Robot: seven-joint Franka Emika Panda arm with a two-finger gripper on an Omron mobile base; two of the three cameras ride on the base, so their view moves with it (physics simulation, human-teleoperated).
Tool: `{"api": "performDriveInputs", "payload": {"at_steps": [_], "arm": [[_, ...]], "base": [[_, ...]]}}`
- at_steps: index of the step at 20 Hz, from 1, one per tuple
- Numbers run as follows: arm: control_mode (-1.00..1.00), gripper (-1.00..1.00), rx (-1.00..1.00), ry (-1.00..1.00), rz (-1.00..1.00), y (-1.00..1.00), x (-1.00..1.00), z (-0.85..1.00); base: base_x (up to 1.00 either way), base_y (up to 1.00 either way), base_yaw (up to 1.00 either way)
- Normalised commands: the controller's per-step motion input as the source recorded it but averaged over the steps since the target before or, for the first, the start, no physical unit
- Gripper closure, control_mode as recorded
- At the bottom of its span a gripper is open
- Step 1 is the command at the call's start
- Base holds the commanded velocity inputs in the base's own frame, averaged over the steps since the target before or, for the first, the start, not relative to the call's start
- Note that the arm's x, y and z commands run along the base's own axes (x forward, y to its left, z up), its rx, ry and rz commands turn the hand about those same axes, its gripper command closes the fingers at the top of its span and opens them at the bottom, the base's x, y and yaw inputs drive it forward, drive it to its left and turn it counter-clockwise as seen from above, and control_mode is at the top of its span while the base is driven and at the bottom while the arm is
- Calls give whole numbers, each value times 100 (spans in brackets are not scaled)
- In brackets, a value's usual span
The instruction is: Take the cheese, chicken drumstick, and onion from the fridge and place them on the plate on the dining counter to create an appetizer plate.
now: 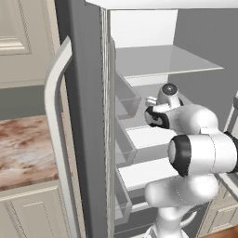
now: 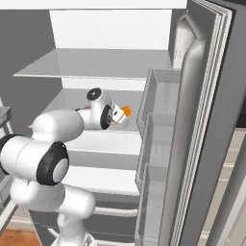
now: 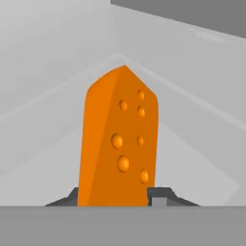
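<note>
The cheese (image 3: 117, 139) stood between the two finger tips of the gripper (image 3: 115, 198), inside the fridge (image 1: 88, 116). In the hand view, one dark finger tip sat against each lower flank of the wedge, with no gap visible on either side, so the gripper was judged closed on the cheese. Whether the wedge was resting on the fridge shelf (image 2: 110, 139) or lifted clear of it could not be determined.

In the right base view, the cheese (image 2: 126, 111) appeared as a small orange patch at the front of the hand, above that white middle shelf and just beside the door bins (image 2: 158, 125) of the open fridge door.

Handling characteristics (estimated from appearance):
- Weight: light; a small wedge.
- Stiffness: appeared rigid, with flat flanks and shallow dimples.
- Surface: smooth, so slippage was possible under a loose grip.
- Shape: tapered toward one edge; pressure on sloped faces could squeeze the wedge out.

Recommended hold: across the two broad flat flanks, low on the thick portion, as the finger tips were placed.

A kitchen counter (image 1: 23, 148) lay outside the fridge, beyond the left door handle (image 1: 56, 116).
</note>
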Motion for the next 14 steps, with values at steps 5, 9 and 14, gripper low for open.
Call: {"api": "performDriveInputs", "payload": {"at_steps": [5, 9, 14], "arm": [[-100, 100, 0, -6, 1, 0, -100, 39], [-100, 100, 0, -1, 8, 0, -100, 51], [-100, 100, 1, 0, 15, 8, -100, 56]], "base": [[0, 0, 0], [0, 0, 0], [0, 0, 0]]}}
